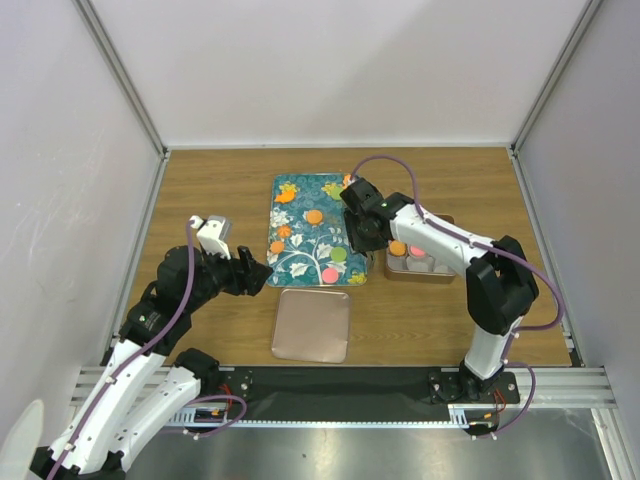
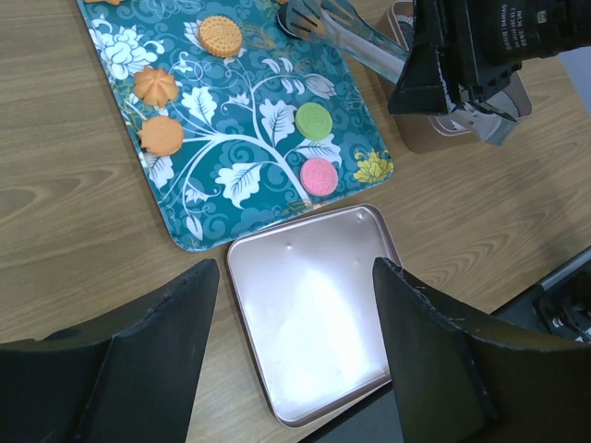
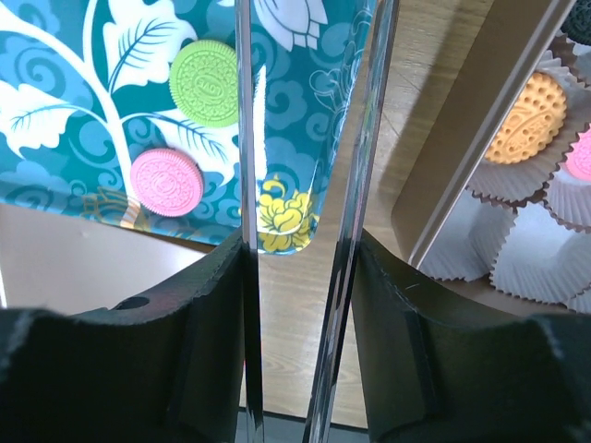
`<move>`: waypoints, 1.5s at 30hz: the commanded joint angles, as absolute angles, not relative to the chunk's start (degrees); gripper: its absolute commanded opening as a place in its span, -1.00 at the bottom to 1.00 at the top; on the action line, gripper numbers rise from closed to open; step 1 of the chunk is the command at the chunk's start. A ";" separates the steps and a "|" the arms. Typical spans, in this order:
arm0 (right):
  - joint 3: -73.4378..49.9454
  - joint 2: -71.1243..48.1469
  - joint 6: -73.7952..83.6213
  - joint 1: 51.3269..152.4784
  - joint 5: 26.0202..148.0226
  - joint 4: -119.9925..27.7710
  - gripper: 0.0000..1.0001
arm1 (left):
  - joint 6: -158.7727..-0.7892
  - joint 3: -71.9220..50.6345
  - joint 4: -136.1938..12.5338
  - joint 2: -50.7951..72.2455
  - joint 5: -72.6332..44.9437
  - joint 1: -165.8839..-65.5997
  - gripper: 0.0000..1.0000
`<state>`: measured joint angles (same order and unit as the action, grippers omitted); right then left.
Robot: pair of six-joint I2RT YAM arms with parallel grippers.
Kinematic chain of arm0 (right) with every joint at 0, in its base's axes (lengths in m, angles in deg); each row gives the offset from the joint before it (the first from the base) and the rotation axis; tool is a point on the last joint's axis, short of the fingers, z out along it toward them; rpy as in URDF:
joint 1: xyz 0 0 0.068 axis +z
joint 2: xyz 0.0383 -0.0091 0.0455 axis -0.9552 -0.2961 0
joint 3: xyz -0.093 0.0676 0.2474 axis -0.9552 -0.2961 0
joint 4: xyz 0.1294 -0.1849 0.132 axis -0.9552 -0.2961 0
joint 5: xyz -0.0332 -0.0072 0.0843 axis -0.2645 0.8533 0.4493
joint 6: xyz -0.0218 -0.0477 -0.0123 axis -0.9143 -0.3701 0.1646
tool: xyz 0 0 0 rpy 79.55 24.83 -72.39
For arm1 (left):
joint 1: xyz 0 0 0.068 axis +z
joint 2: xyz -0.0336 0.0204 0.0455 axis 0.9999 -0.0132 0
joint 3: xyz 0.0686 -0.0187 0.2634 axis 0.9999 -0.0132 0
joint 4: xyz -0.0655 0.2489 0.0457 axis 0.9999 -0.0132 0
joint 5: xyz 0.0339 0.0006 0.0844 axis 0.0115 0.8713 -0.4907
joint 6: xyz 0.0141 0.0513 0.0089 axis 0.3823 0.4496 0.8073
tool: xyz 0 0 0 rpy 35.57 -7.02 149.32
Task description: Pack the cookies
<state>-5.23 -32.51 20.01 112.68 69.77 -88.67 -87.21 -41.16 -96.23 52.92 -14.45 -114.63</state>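
Note:
Green (image 3: 204, 83) and pink (image 3: 166, 182) cookies lie near the corner of the teal flowered tray (image 1: 300, 190), with an orange cookie (image 2: 221, 35) further up it. In the box (image 3: 480, 138) beside the tray, an orange cookie (image 3: 526, 117) and a pink one (image 3: 580, 152) sit in white paper cups. My right gripper (image 3: 300, 249) is shut on metal tongs (image 3: 245, 185), whose two blades stand apart with nothing between them, above the gap between tray and box. My left gripper (image 2: 294, 277) hangs open and empty over the bare table left of the tray.
The rose-gold lid (image 1: 312, 325) lies flat on the wooden table just in front of the tray. The box (image 1: 420, 262) stands right of the tray, partly under my right arm. White walls and an aluminium frame enclose the table.

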 commanded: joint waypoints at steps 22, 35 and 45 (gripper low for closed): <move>2.97 -39.65 16.56 111.62 66.91 -89.28 -0.02 | -87.27 -41.33 -95.13 53.44 -14.55 -115.08 0.48; 4.64 -42.03 15.50 113.03 65.93 -91.48 -0.05 | -87.27 -41.33 -95.22 53.44 -14.55 -115.08 0.48; 5.69 -40.54 15.24 113.03 65.67 -93.41 -0.33 | -87.27 -41.33 -95.05 54.05 -14.37 -115.08 0.48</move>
<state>3.21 -41.95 15.97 112.78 66.71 -92.30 -87.21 -41.16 -96.21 53.31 -14.45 -114.63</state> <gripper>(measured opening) 0.424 0.742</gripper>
